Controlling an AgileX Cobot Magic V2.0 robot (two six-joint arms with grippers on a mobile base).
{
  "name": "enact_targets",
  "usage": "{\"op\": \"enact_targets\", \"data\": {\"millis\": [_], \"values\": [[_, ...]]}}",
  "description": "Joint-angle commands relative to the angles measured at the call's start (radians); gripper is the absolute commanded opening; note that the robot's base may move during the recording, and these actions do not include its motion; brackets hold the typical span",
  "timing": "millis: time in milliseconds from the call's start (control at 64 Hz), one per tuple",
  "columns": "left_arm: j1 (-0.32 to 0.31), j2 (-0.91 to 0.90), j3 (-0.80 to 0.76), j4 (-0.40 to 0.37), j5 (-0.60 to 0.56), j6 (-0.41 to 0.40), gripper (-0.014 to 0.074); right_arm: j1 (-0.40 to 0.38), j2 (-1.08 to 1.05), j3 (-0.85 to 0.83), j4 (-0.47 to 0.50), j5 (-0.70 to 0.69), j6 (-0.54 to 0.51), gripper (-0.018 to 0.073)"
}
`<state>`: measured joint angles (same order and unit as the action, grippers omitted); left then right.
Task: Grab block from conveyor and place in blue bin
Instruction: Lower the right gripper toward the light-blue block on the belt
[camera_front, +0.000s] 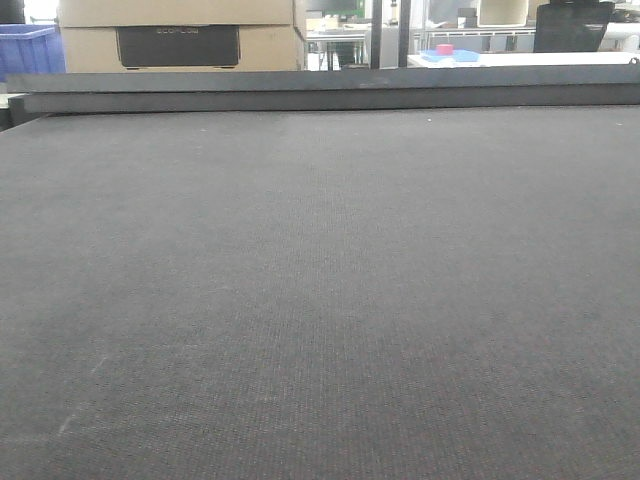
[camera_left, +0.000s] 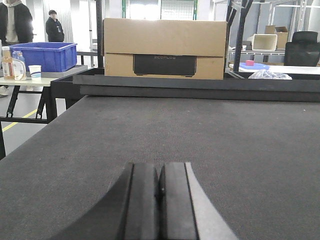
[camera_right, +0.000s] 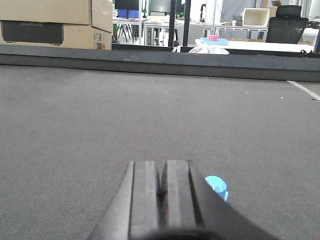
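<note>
The conveyor (camera_front: 320, 300) is a wide dark grey woven belt with a dark rail (camera_front: 320, 90) along its far edge. In the right wrist view a small bright blue block (camera_right: 217, 185) lies on the belt (camera_right: 150, 110), just right of my right gripper (camera_right: 161, 167) and partly hidden behind its right finger. The right gripper is shut and empty. My left gripper (camera_left: 160, 167) is shut and empty, low over bare belt (camera_left: 210, 130). The blue bin (camera_left: 42, 55) stands on a table beyond the belt's far left corner, and its edge shows in the front view (camera_front: 25, 50).
A large cardboard box (camera_left: 165, 47) stands behind the far rail. A tiny pink block (camera_front: 445, 49) sits on a blue tray on a white table at the back right. Bottles and a cup (camera_left: 20, 67) stand beside the bin. Two people stand far left.
</note>
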<state>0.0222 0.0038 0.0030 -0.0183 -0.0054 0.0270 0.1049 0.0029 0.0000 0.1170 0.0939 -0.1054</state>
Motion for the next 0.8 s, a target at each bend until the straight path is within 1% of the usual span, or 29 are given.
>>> {"op": "enact_targets", "data": {"millis": [0,219,375,422,578,782], "values": [[0.003,-0.004,-0.003,0.002,-0.017,-0.005,-0.0111,-0.004,-0.003,0.0,-0.007,-0.02,-0.001,-0.0153],[0.003,-0.004,-0.003,0.002,-0.017,-0.005,-0.0111,-0.004,-0.003,0.0,-0.007,-0.02,-0.001,-0.0153],[0.003,-0.004,-0.003,0.002,-0.039,-0.005,-0.0111,-0.004,-0.003,0.0,-0.007,-0.02,-0.001,-0.0153],[0.003,-0.004,-0.003,0.002,-0.039,-0.005,-0.0111,-0.004,-0.003,0.0,-0.027,-0.02,-0.003,-0.0153],[0.003,-0.004,-0.003,0.002,-0.039,-0.005,-0.0111,-0.004,-0.003,0.0,-0.027,-0.02,-0.003,-0.0153],[0.003,-0.004,-0.003,0.002,-0.039,-0.005,-0.0111,-0.004,-0.003,0.0,-0.027,-0.07,-0.003,-0.0153]]}}
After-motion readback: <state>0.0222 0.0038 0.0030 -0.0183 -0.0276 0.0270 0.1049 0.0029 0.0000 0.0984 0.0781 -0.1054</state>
